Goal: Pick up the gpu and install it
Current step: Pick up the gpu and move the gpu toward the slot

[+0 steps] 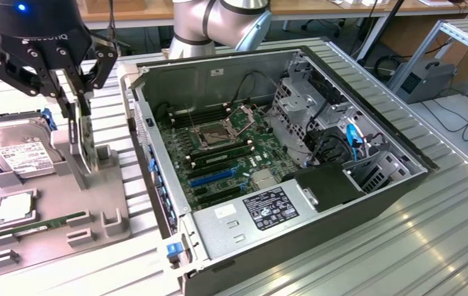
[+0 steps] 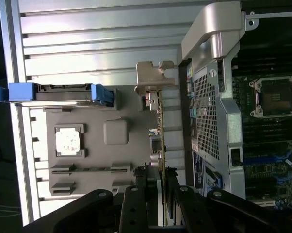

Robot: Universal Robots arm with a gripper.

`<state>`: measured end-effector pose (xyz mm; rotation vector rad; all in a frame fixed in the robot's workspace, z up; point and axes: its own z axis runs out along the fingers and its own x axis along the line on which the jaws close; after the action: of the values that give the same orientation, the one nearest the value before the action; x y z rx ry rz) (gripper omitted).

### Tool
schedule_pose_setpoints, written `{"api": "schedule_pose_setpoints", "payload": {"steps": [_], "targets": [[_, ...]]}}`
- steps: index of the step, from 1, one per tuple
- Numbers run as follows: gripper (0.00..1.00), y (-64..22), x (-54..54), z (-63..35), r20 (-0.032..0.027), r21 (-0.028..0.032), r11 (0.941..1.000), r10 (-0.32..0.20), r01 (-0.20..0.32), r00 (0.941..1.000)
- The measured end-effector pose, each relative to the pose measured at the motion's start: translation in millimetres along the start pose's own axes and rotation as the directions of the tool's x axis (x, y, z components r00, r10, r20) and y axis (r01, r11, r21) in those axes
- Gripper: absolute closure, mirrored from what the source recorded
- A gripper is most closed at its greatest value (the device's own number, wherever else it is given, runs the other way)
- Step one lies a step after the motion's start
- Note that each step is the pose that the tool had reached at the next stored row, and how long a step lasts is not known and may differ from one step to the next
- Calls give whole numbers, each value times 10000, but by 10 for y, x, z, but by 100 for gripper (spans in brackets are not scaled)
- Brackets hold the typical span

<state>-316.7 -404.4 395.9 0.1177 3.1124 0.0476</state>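
At the gray holder (image 1: pixel 61 203) beside the computer case (image 1: pixel 299 246), I am grasping the upright gpu (image 1: pixel 86 143) with the gripper (image 1: pixel 78 97) clamped on it.

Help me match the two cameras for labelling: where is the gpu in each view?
Exterior view: the gpu stands on edge in the grey holder, at that view's left, under the gripper.
Wrist view: the gpu is edge-on, beside the computer case.
Shared landmark: the hard drive with blue rails.
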Motion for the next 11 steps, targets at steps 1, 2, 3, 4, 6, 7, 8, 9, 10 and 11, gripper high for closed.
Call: {"api": "schedule_pose_setpoints", "payload": {"steps": [1, 2, 3, 4, 6, 7, 8, 9, 10, 11], "targets": [[73, 0, 0, -6, 1, -1, 10000, 0, 0, 10000], [73, 1, -1, -12, 1, 0, 10000, 0, 0, 10000], [73, 1, -1, -16, 1, 0, 10000, 0, 0, 10000], [73, 1, -1, -20, 1, 0, 10000, 0, 0, 10000], [73, 1, -1, -33, 0, -1, 10000, 0, 0, 10000], [73, 1, -1, -36, 1, 0, 10000, 0, 0, 10000], [73, 1, -1, -40, 1, 0, 10000, 0, 0, 10000], [73, 1, -2, -44, 1, -1, 10000, 0, 0, 10000], [73, 2, -2, -47, 1, -1, 10000, 0, 0, 10000], [73, 2, -2, -50, 1, -1, 10000, 0, 0, 10000]]}}
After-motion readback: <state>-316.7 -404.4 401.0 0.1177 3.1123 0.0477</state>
